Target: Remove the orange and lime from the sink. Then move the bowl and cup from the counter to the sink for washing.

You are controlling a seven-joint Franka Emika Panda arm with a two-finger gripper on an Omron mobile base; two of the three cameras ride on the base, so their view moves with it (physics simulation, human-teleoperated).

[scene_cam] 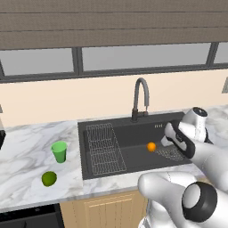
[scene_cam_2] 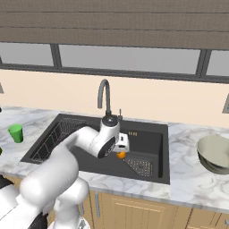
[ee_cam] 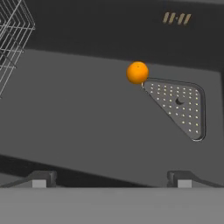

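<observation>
jaws: spread wide and empty, the gripper (ee_cam: 111, 177) hanging over the sink's right half, above and apart from the fruit
orange (ee_cam: 137, 72): on the basin floor, touching the corner of the perforated drain plate (ee_cam: 179, 105); bare floor all round its other sides
sink (scene_cam: 129, 133): dark walls enclose the basin; wire rack (scene_cam: 103, 149) takes up the left part, faucet (scene_cam: 140, 98) stands at the back edge
lime (scene_cam: 49, 178): on the tabletop (scene_cam: 26, 151) left of the sink, near the front edge
cup (scene_cam: 59, 151): upright just behind the lime, apart from it
bowl (scene_cam_2: 215, 154): on the tabletop right of the sink, cut off by the picture's edge
hidden: in the right base view the wrist covers part of the orange
</observation>
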